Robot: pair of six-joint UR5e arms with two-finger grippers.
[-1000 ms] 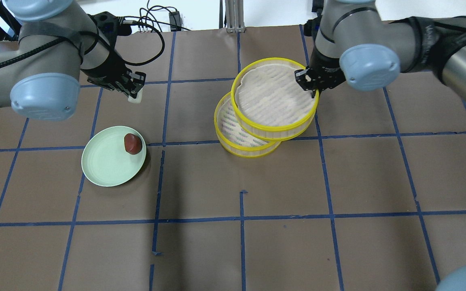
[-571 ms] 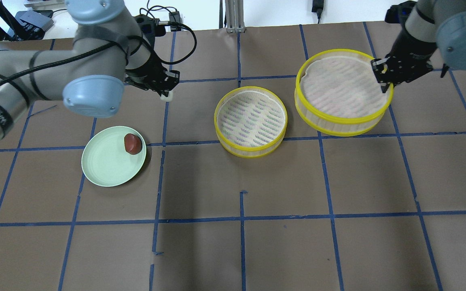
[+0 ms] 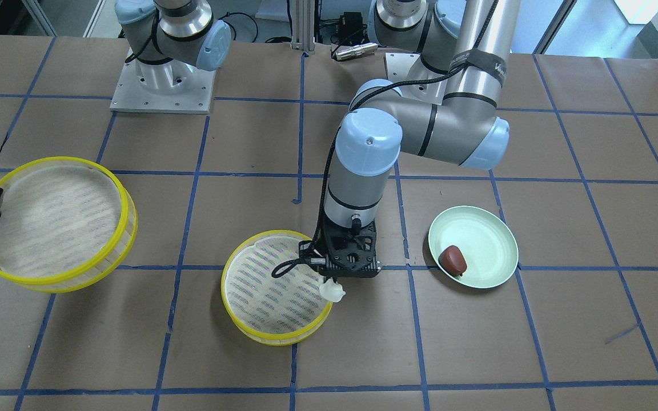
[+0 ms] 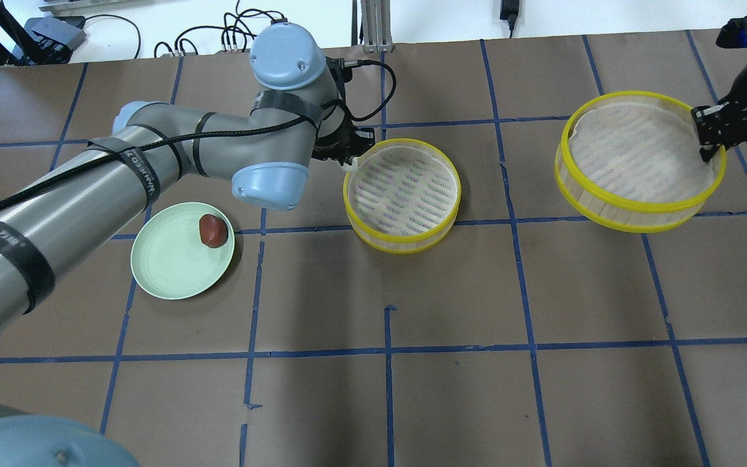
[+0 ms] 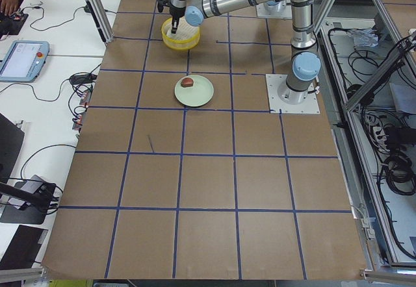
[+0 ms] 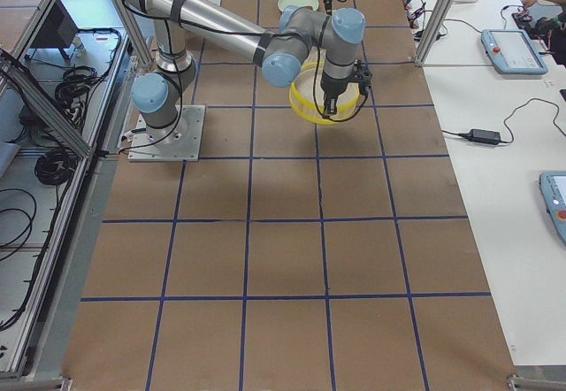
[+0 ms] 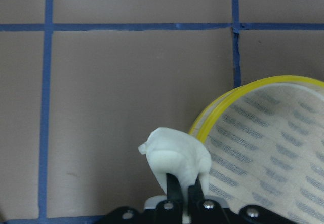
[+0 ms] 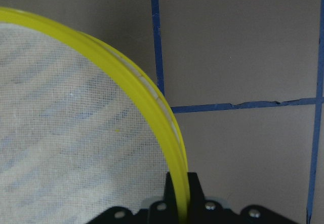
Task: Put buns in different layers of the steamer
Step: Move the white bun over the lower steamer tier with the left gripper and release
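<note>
My left gripper (image 3: pixel 334 283) is shut on the white bun (image 3: pixel 333 291) and holds it over the left rim of the lower steamer tray (image 4: pixel 403 243). The wrist view shows the bun (image 7: pixel 174 155) at that yellow rim (image 7: pixel 223 110). My right gripper (image 4: pixel 709 150) is shut on the far right rim of the other steamer tray (image 4: pixel 639 209), held well to the right of the first; its rim (image 8: pixel 152 107) runs between the jaws. The dark reddish-brown bun (image 4: pixel 213 230) lies on the pale green plate (image 4: pixel 166 263) at the left.
The brown paper table (image 4: pixel 386 389) carries a blue tape grid. My left arm (image 4: pixel 172 162) stretches across above the plate. Cables (image 4: pixel 244 32) and a post lie along the far edge.
My left gripper has carried the white bun right to the lower tray's rim. My right gripper has carried the other tray farther right, away from the lower one.
</note>
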